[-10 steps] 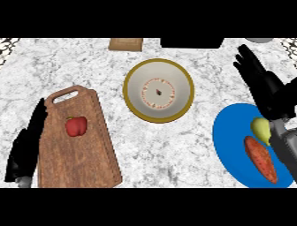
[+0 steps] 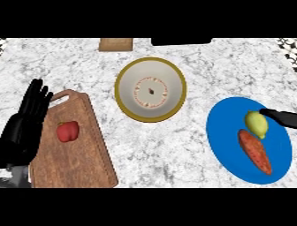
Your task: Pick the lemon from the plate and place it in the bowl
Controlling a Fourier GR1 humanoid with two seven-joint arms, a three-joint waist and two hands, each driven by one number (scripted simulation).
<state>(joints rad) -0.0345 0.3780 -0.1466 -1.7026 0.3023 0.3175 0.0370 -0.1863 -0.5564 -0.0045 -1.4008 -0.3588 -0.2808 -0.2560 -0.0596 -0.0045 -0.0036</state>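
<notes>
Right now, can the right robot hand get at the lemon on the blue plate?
Probably yes. The right robot hand is beside the lemon with nothing between them; the orange vegetable lies below it in the view, out of the way.

Lemon (image 2: 257, 124): yellow-green, oval, whole. Lies on side in upper half of plate (image 2: 222, 128), long axis near vertical in view.
Plate: blue, round, flat on desk (image 2: 177, 145), right side.
Bowl (image 2: 170, 106): round, olive-gold rim, pale interior with brownish ring pattern. Upright, opening up, mid-desk. Left of plate, apart from it.
</notes>
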